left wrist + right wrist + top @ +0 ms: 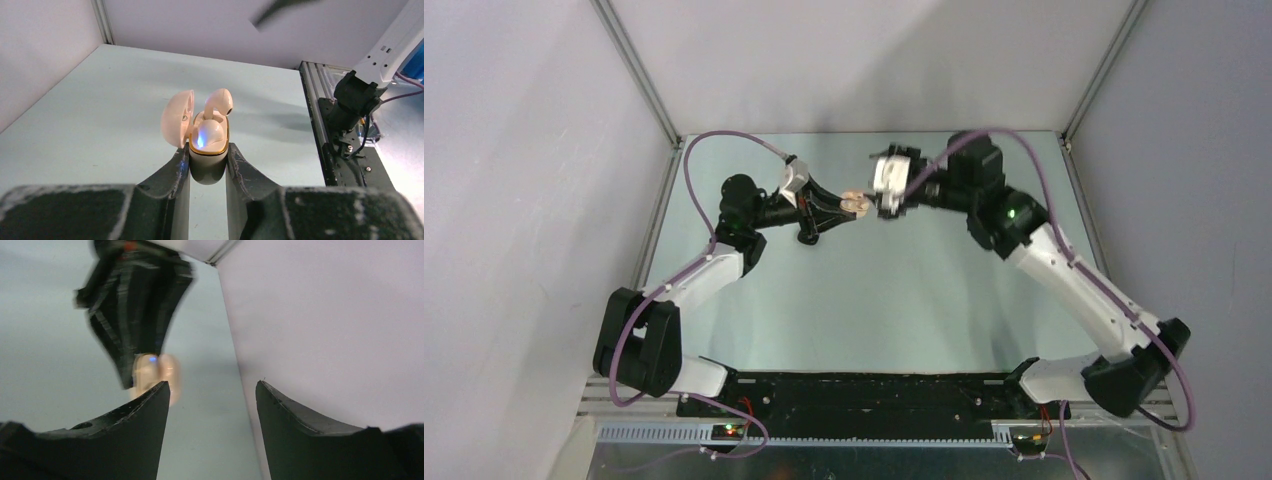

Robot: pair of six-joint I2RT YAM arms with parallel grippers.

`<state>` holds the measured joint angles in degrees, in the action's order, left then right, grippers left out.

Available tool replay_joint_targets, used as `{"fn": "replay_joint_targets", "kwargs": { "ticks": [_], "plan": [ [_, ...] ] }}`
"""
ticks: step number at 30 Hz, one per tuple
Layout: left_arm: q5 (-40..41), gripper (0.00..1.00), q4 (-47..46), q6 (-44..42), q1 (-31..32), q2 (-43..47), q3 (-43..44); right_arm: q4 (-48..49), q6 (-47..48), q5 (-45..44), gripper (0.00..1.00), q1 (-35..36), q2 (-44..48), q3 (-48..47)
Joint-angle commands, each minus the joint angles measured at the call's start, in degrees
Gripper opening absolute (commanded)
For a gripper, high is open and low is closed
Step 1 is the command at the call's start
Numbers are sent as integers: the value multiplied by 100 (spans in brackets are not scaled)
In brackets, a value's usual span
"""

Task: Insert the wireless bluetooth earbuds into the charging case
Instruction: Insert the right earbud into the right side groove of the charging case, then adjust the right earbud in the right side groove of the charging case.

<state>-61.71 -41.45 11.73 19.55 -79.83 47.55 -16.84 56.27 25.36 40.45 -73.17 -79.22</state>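
My left gripper [208, 150] is shut on the lower body of a cream-white charging case [208, 169] with a gold rim, held above the table. Its lid [176, 117] stands open to the left. One cream-white earbud [211, 134] lies in the case beside a blue light. A second earbud [219, 102] stands upright with its stem down in the case. In the top view the case [856, 203] hangs between the left gripper [842, 208] and the right gripper [886, 196]. My right gripper [212, 382] is open and holds nothing, with the blurred case [150, 371] just past its left finger.
The pale table [864, 300] is closed in by white walls on three sides. A metal frame rail [320, 125] runs along the right edge. The right arm's black base [356, 97] sits beside it. Cables loop over both arms.
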Motion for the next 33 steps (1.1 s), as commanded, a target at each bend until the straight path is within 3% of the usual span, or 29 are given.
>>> {"fn": "replay_joint_targets", "kwargs": {
  "ticks": [1, 6, 18, 33],
  "plan": [
    [-114, 0, -214, -356, 27, 90, 57, -1454, -2178, 1076, 67, -724, -836, -1461],
    [-85, 0, -222, -651, 22, 222, -74, -2595, -2320, 1772, 68, -974, -1451, -2116],
    [-76, 0, -206, -628, 22, 399, -215, -2463, -2400, 1920, 70, -1006, -1577, -1885],
    [-40, 0, -205, -636, 24, 487, -282, -2171, -2419, 1402, 68, -792, -1898, -1952]
  ]
}}
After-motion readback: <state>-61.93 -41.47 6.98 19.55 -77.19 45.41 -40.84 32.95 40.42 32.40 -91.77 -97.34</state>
